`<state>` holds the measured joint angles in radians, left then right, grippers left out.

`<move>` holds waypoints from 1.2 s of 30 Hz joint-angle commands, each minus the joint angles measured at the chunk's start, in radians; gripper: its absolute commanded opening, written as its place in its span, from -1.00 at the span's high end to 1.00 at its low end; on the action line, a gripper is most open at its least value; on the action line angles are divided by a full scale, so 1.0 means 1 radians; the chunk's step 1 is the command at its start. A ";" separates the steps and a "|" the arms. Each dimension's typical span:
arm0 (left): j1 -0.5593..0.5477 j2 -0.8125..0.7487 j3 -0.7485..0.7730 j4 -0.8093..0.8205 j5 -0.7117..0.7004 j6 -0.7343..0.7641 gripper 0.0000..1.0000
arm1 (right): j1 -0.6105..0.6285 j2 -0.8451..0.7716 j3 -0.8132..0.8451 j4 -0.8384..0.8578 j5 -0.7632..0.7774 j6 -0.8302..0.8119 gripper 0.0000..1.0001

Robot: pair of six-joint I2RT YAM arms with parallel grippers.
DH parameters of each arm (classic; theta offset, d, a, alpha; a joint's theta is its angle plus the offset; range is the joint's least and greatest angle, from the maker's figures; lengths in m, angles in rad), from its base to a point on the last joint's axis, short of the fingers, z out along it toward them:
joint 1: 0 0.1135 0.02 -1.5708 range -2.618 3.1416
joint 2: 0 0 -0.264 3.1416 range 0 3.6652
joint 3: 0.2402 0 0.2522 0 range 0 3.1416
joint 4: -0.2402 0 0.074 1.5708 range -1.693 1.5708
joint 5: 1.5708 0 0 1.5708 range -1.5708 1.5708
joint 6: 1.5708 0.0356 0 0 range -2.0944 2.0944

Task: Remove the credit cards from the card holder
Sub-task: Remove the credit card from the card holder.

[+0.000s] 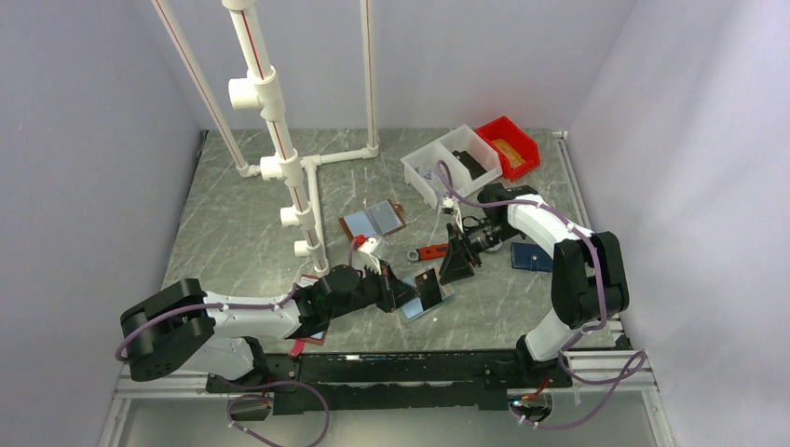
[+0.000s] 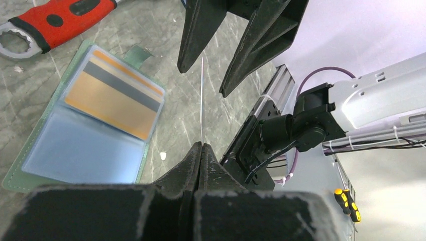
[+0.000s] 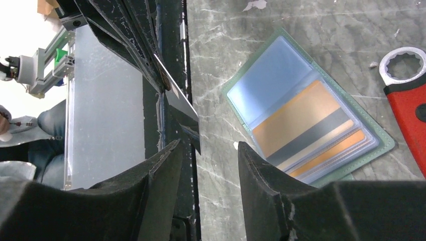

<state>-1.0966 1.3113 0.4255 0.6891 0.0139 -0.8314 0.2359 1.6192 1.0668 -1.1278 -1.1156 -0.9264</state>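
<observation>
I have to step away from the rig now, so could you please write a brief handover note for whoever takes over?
Left claw: shut on one card, held above the table.
Right claw: open, its fingers on either side of that card's free end, not closed on it.
Card holder: lies open on the table. An orange striped card sits in one panel with more card edges beneath it; the other panel looks empty.
Done: one card out.
Left: probably complete the handoff, then pull the remaining cards.
</observation>
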 commanded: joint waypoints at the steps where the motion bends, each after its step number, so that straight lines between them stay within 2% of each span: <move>1: -0.011 -0.020 0.025 0.078 -0.011 0.020 1.00 | -0.004 -0.010 0.036 -0.045 -0.073 -0.077 0.03; 12: -0.026 -0.009 0.047 0.120 -0.048 0.026 1.00 | -0.005 0.011 0.058 -0.224 -0.141 -0.282 -0.06; 18: -0.031 0.010 0.057 0.153 -0.048 0.025 1.00 | -0.004 0.007 0.056 -0.232 -0.153 -0.291 -0.04; 23: -0.035 0.024 0.062 0.179 -0.049 0.029 1.00 | -0.005 0.008 0.057 -0.263 -0.167 -0.325 0.03; 31: -0.040 0.015 0.057 0.189 -0.072 0.044 1.00 | -0.004 0.011 0.062 -0.294 -0.174 -0.364 0.25; 36: -0.040 0.005 0.058 0.181 -0.077 0.051 1.00 | -0.003 0.013 0.065 -0.311 -0.176 -0.383 0.31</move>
<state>-1.1301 1.3380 0.4492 0.8223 -0.0425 -0.8104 0.2359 1.6310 1.0950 -1.4055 -1.2411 -1.2411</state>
